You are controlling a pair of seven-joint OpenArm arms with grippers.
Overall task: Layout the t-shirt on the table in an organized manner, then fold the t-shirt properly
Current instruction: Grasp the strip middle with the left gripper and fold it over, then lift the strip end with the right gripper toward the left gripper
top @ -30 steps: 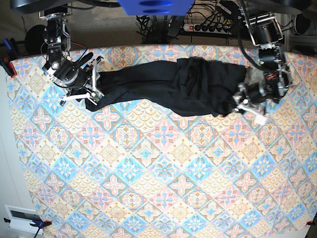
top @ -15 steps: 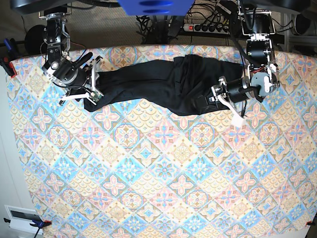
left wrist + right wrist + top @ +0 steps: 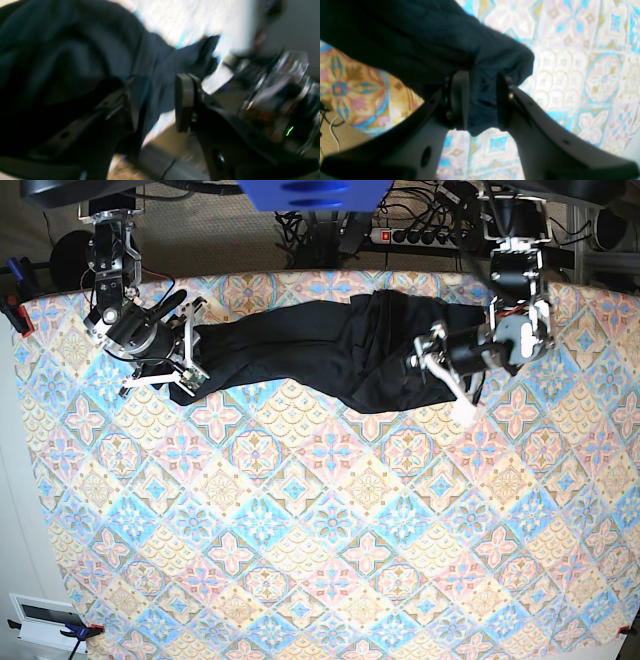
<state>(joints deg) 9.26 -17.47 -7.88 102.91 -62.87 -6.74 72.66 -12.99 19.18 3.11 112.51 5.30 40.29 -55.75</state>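
The black t-shirt (image 3: 300,345) lies as a long bunched band across the far part of the table (image 3: 330,530). My right gripper (image 3: 190,370) is at the shirt's left end in the base view. In the right wrist view that gripper (image 3: 482,100) is part open over a fold of the t-shirt (image 3: 407,37) on the patterned table (image 3: 582,62). My left gripper (image 3: 425,365) is at the shirt's right end, which is folded back over the body. The left wrist view is blurred; there the left gripper (image 3: 157,102) is part open and empty above dark t-shirt (image 3: 62,50) cloth.
A power strip (image 3: 420,235) with cables lies behind the table's far edge. A red clamp (image 3: 15,310) sits at the table's left edge. A white device (image 3: 40,615) is off the near left corner. The wall side of the left wrist view shows blurred equipment (image 3: 280,82).
My left gripper has moved leftward along the far side, empty above the shirt, which lies about as it was. The right gripper has barely shifted.
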